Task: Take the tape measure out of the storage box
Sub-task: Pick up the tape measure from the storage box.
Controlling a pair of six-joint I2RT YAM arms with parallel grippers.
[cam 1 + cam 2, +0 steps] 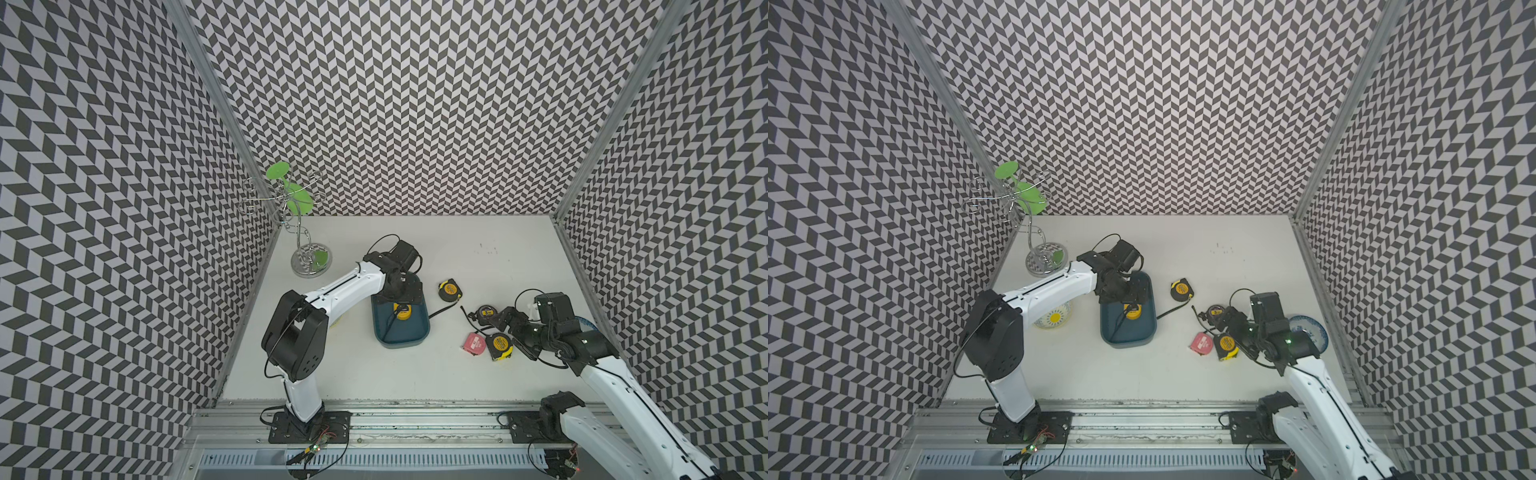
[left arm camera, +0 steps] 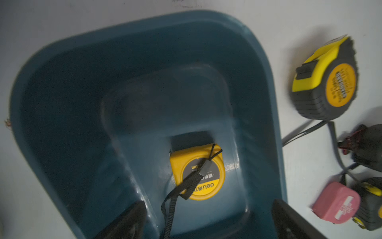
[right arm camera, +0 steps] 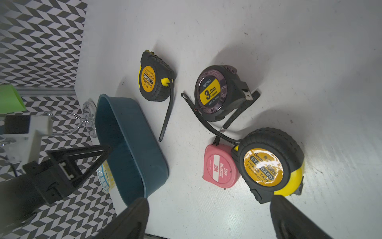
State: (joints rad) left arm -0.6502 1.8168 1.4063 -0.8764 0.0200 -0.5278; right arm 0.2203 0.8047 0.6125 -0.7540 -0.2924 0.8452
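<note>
One tape measure (image 2: 198,173): flat inside storage box (image 2: 62,82).
Left gripper (image 2: 208,203): jaws spread, over the box.
Right gripper (image 3: 209,198): jaws spread, empty.

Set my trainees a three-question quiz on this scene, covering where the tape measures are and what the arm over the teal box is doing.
1. True or false: the square yellow plastic tape measure with a black strap lies inside the shallow dark teal plastic storage box.
2. How many tape measures lie on the white table outside the box? A two, B four, C six.
3. Fill in: the left gripper hangs over the box with its jaws ____.
Key: 1 true. 2 B: pink tape measure, dark round tape measure, two black-and-yellow tape measures. 3 open.
</note>
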